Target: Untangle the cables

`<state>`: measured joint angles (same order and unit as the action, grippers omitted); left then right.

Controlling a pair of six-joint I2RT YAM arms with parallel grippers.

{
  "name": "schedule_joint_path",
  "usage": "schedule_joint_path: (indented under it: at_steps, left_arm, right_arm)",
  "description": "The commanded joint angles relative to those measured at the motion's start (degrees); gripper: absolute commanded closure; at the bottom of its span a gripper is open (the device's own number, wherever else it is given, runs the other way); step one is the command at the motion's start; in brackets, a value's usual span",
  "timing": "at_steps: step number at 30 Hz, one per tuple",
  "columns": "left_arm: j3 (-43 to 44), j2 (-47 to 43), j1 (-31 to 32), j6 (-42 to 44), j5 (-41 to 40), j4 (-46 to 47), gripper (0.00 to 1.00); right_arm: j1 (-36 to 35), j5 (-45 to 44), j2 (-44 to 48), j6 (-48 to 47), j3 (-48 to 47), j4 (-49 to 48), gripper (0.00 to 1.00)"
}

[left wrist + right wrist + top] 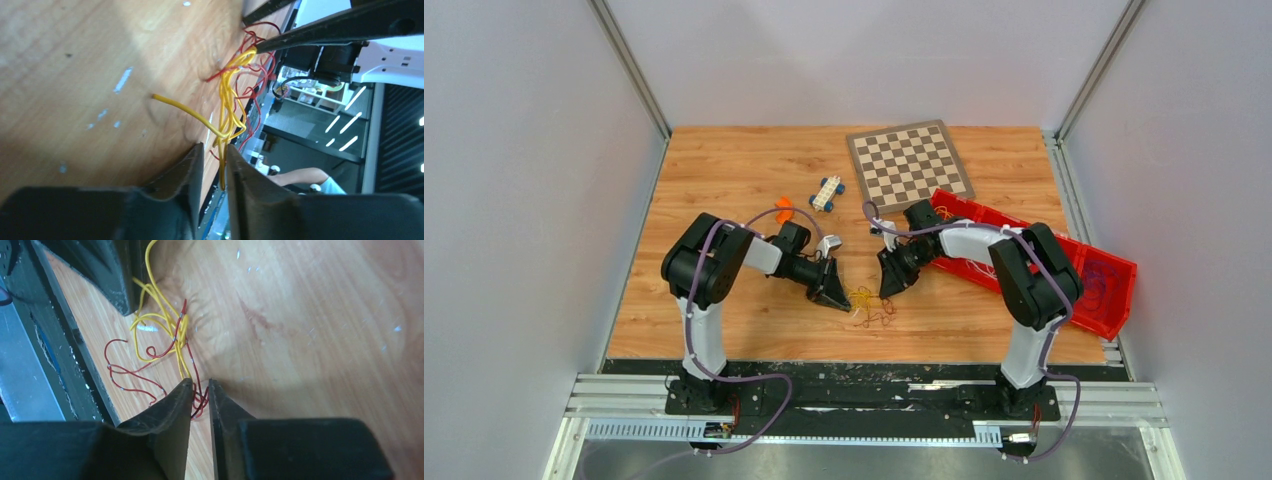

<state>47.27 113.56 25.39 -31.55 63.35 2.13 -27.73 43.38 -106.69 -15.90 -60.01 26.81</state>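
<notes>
Overhead view: bright, even, diffuse light from above. The wooden table (724,170) carries a faint pale sheen, and shadows on it are short and soft. Focus is crisp, yet the thin cables (869,305) are nearly too small to resolve. Left wrist view: the left gripper (215,147), close to the lens, is dark and soft-focused. The wood looks slightly smeared, and the upper right is washed out white. Right wrist view: cool light, 1 broad pale glare patch on the wood, faint cable shadows, the right gripper (200,381) blurred.

Plain grey walls (514,200) are enclosing the wooden table (724,170) on three sides, aluminium posts (629,65) standing at its far corners.
</notes>
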Motion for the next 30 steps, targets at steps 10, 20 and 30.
schedule_joint_path:
  at_steps: [10,20,30]
  left_arm:
    - [-1.3,-14.7,-10.0,14.3,-9.2,-15.4,1.00]
    - [-1.2,-24.2,-38.0,22.6,-15.4,-28.7,1.00]
    - [-2.0,-23.9,-50.4,28.9,-20.8,-32.3,1.00]
  right_arm:
    - [4.0,-7.0,12.8,-6.9,4.1,6.6,1.00]
    - [16.2,-8.9,25.9,-15.0,1.2,19.4,1.00]
    - [33.5,-6.1,34.8,-20.0,-15.7,32.0,1.00]
